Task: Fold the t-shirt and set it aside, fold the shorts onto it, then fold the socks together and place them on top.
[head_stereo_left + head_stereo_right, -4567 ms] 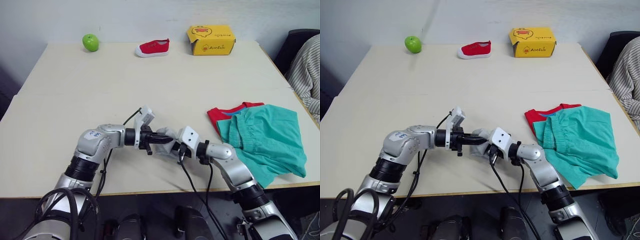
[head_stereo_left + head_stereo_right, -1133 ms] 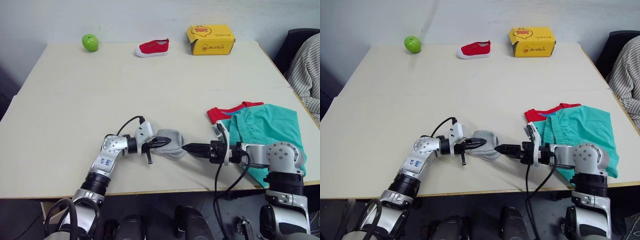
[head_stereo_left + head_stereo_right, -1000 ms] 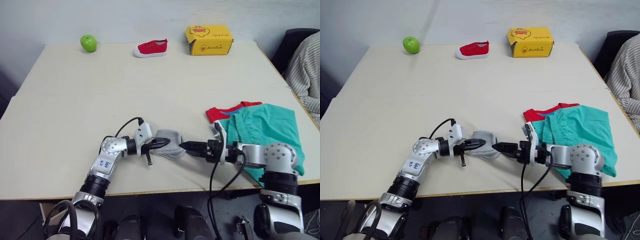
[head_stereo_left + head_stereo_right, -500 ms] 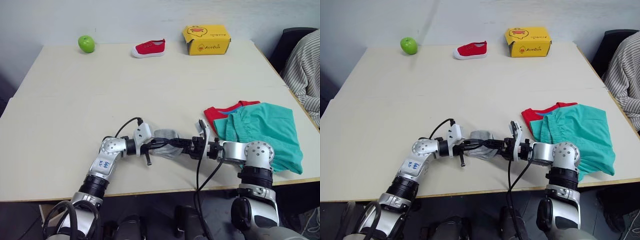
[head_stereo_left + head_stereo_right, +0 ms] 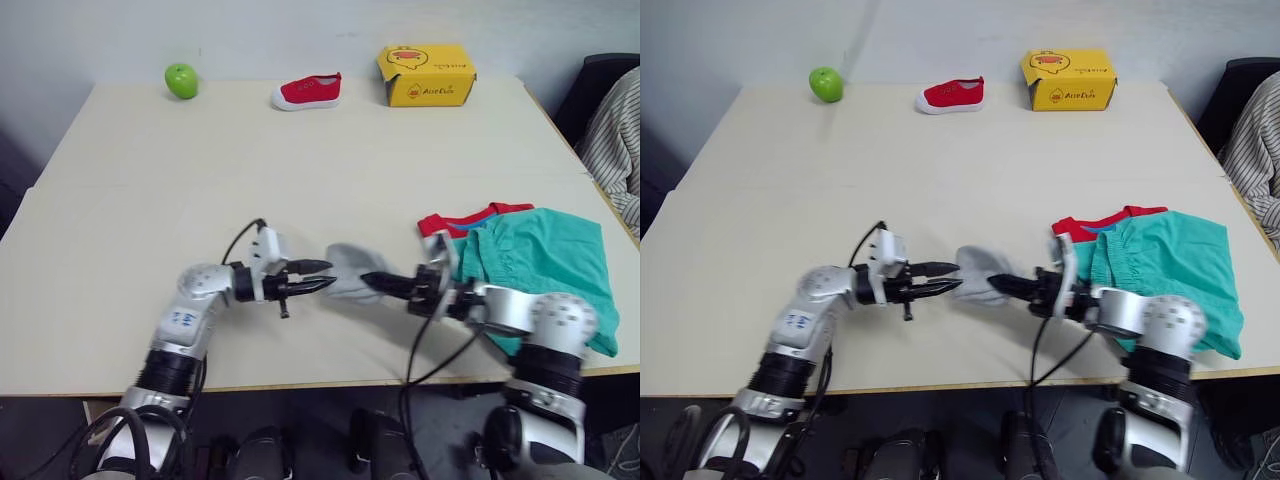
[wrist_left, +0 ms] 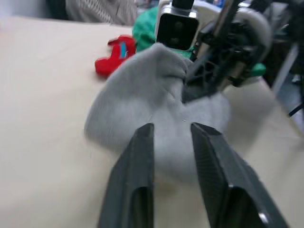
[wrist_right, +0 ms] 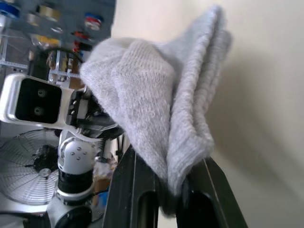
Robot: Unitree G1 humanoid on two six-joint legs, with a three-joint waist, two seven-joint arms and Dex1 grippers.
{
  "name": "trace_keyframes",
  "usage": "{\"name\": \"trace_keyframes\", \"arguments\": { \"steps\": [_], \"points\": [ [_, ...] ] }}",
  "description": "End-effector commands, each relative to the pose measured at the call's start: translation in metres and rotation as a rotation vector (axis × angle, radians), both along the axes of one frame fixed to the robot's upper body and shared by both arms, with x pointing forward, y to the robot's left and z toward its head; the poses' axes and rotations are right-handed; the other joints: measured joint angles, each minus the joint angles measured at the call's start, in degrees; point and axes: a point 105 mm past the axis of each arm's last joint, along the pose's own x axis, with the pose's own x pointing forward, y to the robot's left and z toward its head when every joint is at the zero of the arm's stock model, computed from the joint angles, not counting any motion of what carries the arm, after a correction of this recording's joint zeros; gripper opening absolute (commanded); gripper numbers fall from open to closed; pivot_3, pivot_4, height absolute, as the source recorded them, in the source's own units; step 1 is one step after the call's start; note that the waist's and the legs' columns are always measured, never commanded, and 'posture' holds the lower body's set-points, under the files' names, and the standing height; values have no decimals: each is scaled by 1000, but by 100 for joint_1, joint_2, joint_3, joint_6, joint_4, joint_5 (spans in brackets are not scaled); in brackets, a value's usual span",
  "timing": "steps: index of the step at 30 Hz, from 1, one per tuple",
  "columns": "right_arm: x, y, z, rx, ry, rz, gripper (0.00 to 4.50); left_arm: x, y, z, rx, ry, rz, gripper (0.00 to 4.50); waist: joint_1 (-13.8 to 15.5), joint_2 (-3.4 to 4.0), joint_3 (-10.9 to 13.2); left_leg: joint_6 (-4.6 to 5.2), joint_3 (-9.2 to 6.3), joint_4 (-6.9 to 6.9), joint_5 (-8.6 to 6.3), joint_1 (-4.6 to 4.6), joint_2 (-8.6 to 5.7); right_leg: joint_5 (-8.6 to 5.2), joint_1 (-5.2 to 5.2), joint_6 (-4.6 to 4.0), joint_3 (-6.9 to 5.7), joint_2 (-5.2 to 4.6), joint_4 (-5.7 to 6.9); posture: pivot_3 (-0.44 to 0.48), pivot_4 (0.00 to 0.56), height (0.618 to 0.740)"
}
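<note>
Grey knit socks (image 5: pixel 349 272) hang bunched in your right gripper (image 5: pixel 372 283), pinched between its fingers just off the table (image 5: pixel 140 200). Your left gripper (image 5: pixel 322 276) sits just beside them, fingers parted and empty. Teal shorts (image 5: pixel 545 265) cover the red t-shirt (image 5: pixel 452 221) nearby. Whether the yellow box (image 5: pixel 427 75) holds anything, you probably can't tell.

My read: lab or workshop. Plain pale surface (image 5: pixel 150 200) against bare wall, floor fan (image 7: pixel 21 178) and cluttered tool shelves (image 7: pixel 42 14) upper left in right wrist view.
</note>
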Motion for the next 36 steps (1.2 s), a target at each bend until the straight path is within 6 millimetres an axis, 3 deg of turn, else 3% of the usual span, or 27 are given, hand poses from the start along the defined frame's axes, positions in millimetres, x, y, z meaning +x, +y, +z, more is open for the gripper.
{"name": "trace_keyframes", "arguments": {
  "steps": [1,4,7,8,10,13,20,22,24,28,32,33,36],
  "points": [
    [-22,-26,35,39,-148,10,37,-19,2,30,-74,-54,-68,2460,7,-1,1,2,1,-1,-1,-1,-1,0,0,0,0,2,-5,0,150,740],
    [-32,-78,56,-46,-185,-126,37,-28,5,45,-129,-79,-91,3381,29,-1,5,6,4,1,-1,-2,-5,7,5,13,3,4,-16,0,150,740],
    [-37,-114,69,-117,-178,-236,37,-32,6,48,-140,-81,-93,4343,69,-1,10,24,10,2,9,4,-47,18,7,31,30,-4,-39,0,150,740],
    [-37,-134,73,-140,-158,-312,37,-33,6,48,-139,-86,-89,4500,61,-2,9,26,10,2,13,6,-50,24,9,35,33,-2,-44,0,150,740],
    [-38,-166,74,-198,-110,-430,37,-34,6,49,-150,-90,-81,4500,72,-2,9,31,11,1,17,6,-50,39,14,37,37,-2,-55,0,150,740],
    [-36,-188,61,-262,-41,-498,37,-35,7,49,-162,-78,-79,4500,84,-2,9,32,14,1,19,6,-53,42,13,40,40,-2,-58,0,150,740],
    [-6,-208,21,-362,45,-555,37,-35,8,46,-159,-38,-84,4500,71,1,9,35,27,1,23,9,-60,48,10,50,55,-3,-59,0,150,740],
    [2,-219,8,-450,70,-596,761,-35,11,44,-144,-22,-92,4500,76,1,9,36,28,2,24,9,-60,49,10,51,55,-3,-60,0,150,740],
    [3,-227,8,-497,75,-600,1410,-33,16,44,-137,-18,-84,4500,83,1,9,36,28,3,24,8,-61,50,10,53,54,-3,-62,0,150,740],
    [-9,-248,16,-657,61,-572,2808,-26,31,42,-118,-20,-25,4500,152,10,12,36,28,4,24,4,-64,50,9,54,53,-7,-66,0,150,740],
    [-19,-278,37,-833,9,-616,4245,-28,53,25,-29,52,43,4500,127,16,13,39,31,4,23,3,-67,52,7,56,55,-12,-69,0,150,740],
    [-23,-285,42,-879,15,-629,4469,-31,62,18,7,81,60,4500,111,15,13,39,31,4,23,3,-66,52,7,56,54,-11,-71,0,150,740],
    [-22,-285,66,-975,-133,-573,4469,-24,94,8,64,74,216,4500,58,20,14,34,34,3,21,6,-59,51,2,54,56,-9,-67,0,150,740]
  ]
}}
